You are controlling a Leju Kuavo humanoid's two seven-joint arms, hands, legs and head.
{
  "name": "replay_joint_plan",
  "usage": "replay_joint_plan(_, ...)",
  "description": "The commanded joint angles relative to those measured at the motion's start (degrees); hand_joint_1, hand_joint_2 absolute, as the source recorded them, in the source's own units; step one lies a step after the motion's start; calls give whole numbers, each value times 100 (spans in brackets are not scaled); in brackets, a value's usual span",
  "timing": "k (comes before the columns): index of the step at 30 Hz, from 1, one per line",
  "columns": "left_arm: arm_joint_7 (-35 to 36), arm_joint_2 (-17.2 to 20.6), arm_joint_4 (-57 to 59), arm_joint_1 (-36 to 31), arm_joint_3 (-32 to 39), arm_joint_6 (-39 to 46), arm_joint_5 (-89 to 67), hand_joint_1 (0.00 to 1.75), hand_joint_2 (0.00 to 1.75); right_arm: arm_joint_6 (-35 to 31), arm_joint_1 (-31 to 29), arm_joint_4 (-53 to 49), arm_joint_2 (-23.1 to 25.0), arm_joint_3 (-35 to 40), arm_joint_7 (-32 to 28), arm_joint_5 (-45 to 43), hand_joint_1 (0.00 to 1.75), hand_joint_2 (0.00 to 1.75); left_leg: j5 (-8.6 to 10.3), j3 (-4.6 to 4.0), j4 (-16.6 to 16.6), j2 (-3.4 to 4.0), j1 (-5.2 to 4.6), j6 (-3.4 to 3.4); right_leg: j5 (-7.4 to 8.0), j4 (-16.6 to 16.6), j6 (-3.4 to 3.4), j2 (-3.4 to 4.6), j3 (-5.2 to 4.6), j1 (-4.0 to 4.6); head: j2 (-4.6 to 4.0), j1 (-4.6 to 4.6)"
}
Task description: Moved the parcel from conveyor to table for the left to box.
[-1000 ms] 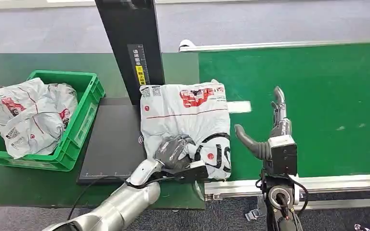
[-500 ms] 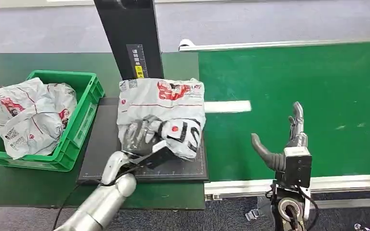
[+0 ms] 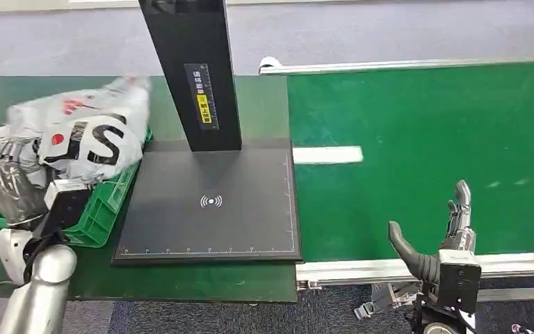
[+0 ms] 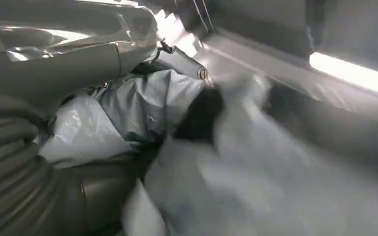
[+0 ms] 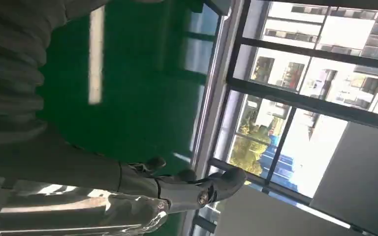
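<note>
my left hand (image 3: 15, 189) grips the parcel (image 3: 87, 132) over the green crate (image 3: 104, 209), arm bent at the table's left edge. my right hand (image 3: 434, 240) hangs spread and empty by the conveyor (image 3: 424, 139). half a second ago the parcel lay on the black scanner pad (image 3: 208, 209). bold black letters on the parcel are clear to see.

The black scanner post (image 3: 193, 69) stands upright at the back of the bare scanner pad (image 3: 208, 209); the green conveyor belt (image 3: 424, 139) lies open beside it.
</note>
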Motion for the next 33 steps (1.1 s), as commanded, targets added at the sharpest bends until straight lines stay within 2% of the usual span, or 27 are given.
replay_joint_plan(1, 386, 247, 1946, -841, 647, -119, -514, 175, 175, 78, -174, 88, 47, 65, 37, 11, 0, 175, 6, 11, -8, -10, -3, 0, 1, -3, -3, -9, 10, -3, 0, -2)
replay_joint_plan(6, 595, 325, 2297, -966, 632, -363, -645, 175, 175, 135, -218, 141, -7, 119, 47, 3, 0, 175, 4, 15, -6, -3, -1, 1, 4, -4, -3, 0, 13, 0, 2, -2)
replay_joint_plan(10, 603, 712, 4450, -1863, 375, -306, -1050, 175, 175, 201, -533, 414, -27, 234, 27, -42, 0, 175, 8, 21, -8, -11, -3, 0, 4, -2, -3, -6, 18, -2, 2, -2)
replay_joint_plan(19, 552, 706, 4572, -1918, 362, -246, -1034, 175, 175, 197, -521, 411, -33, 234, 24, -45, 0, 175, 4, 22, -7, -2, 0, 2, 4, -5, -1, 1, 20, 1, 2, -2)
replay_joint_plan(21, 769, 775, 4799, -1990, 230, -271, -1287, 175, 175, 223, -534, 412, -43, 257, 32, -50, 0, 175, 5, 23, -8, -6, 1, 2, 3, -7, -2, -3, 22, 2, 0, -2)
replay_joint_plan(26, 1896, 818, 6545, -2548, -402, -321, -2594, 175, 175, 300, -777, 611, -141, 410, 18, -63, 0, 175, 12, 27, -15, -8, -1, 1, 10, -11, -3, -4, 24, 0, 2, 0)
replay_joint_plan(29, 2421, 869, 7022, -2603, -609, -584, -3032, 175, 175, 344, -881, 775, -163, 515, 12, -83, 0, 175, 12, 32, -17, -2, -3, 2, 11, -12, -2, 1, 28, -2, 0, -2)
replay_joint_plan(33, 2683, 937, 7235, -2485, -692, -925, -3307, 175, 175, 332, -928, 873, -155, 628, -8, -95, 0, 175, 6, 56, -22, 17, -6, 1, 10, -12, -3, 19, 44, -5, 0, -2)
